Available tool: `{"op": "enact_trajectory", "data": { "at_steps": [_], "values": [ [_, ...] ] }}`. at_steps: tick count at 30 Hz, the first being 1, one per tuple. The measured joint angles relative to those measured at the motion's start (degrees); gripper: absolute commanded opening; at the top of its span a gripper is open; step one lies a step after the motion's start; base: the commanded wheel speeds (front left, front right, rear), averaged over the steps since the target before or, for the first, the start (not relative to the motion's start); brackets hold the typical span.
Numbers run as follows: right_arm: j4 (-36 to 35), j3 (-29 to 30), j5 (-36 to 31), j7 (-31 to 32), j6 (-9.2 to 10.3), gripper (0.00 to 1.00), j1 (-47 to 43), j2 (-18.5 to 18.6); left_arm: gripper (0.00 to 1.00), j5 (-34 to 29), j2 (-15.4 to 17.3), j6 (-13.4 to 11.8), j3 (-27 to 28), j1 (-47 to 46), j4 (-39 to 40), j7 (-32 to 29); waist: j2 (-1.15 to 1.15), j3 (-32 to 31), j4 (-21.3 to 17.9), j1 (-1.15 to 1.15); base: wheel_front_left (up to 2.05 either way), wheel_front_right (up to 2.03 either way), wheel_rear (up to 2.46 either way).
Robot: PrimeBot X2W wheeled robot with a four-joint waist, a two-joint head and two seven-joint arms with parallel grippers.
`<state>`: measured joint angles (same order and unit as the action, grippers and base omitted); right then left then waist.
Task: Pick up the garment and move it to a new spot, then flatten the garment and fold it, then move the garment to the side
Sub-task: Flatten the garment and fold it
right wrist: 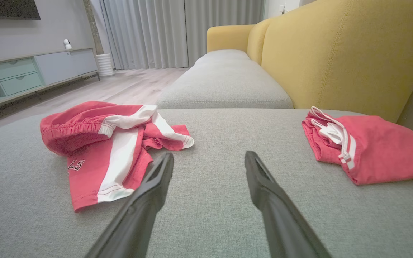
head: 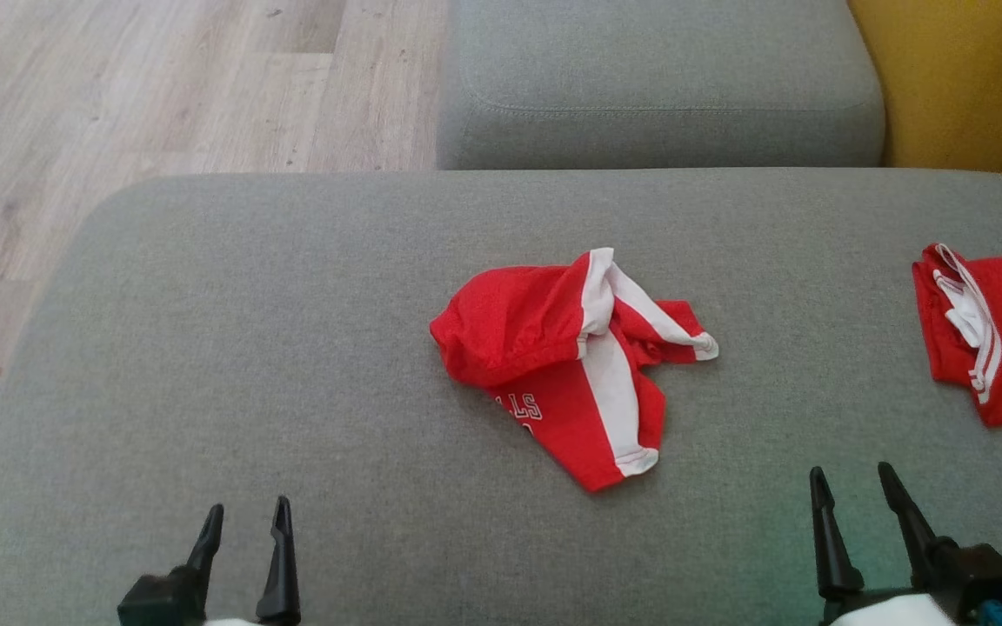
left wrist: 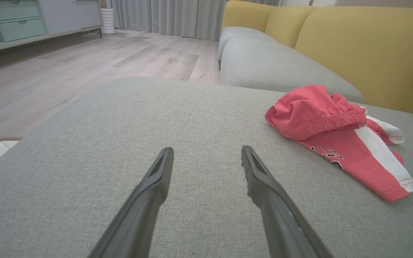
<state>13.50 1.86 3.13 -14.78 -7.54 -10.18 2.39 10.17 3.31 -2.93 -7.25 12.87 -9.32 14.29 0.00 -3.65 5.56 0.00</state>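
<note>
A crumpled garment [head: 566, 365], red shorts with white side stripes and white lettering, lies in the middle of the grey cushion [head: 292, 348]. The same garment [left wrist: 335, 136] shows at the right of the left wrist view, and the garment [right wrist: 109, 147] at the left of the right wrist view. My left gripper [head: 244, 522] stands open near the cushion's front edge, well to the left of it and holding nothing. My right gripper [head: 853, 487] is open too, in front of and to the right of the garment. Between the left gripper [left wrist: 206, 156] fingers and the right gripper [right wrist: 208, 161] fingers there is only bare cushion.
A second red garment [head: 988, 335], folded, lies at the cushion's right edge, also seen as the folded garment [right wrist: 364, 147]. Behind is another grey seat [head: 657, 87] and a yellow backrest [right wrist: 335, 53]. Wooden floor [head: 162, 87] lies to the far left, with a cabinet [right wrist: 31, 75] and curtains beyond.
</note>
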Motion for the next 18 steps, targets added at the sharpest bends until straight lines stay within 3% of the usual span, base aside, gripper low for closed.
{"op": "enact_trajectory", "data": {
  "at_steps": [8, 14, 18],
  "values": [
    [0.03, -0.14, 0.0, 0.0, 0.0, 1.0, 0.02, 0.0, 1.0, 0.13, 0.01, 1.48, -2.5, -0.27, -0.08, 0.0, 0.0, 0.19, -0.21, 0.0, 0.0, 0.0, 0.0],
    [0.04, -1.67, 0.0, 0.0, 0.0, 1.0, 0.19, 0.0, 1.0, 5.67, 0.0, 2.9, -15.21, -5.77, -2.2, -0.64, 0.0, 1.13, -1.55, 0.0, 0.0, 0.0, 0.0],
    [0.01, -3.01, 0.0, 0.0, 0.0, 1.0, 0.62, 0.0, 1.0, 13.35, -0.12, 1.12, -23.09, -13.65, -4.36, -2.19, 0.0, 2.38, -3.43, 0.0, 0.0, 0.0, 0.0]
  ]
}}
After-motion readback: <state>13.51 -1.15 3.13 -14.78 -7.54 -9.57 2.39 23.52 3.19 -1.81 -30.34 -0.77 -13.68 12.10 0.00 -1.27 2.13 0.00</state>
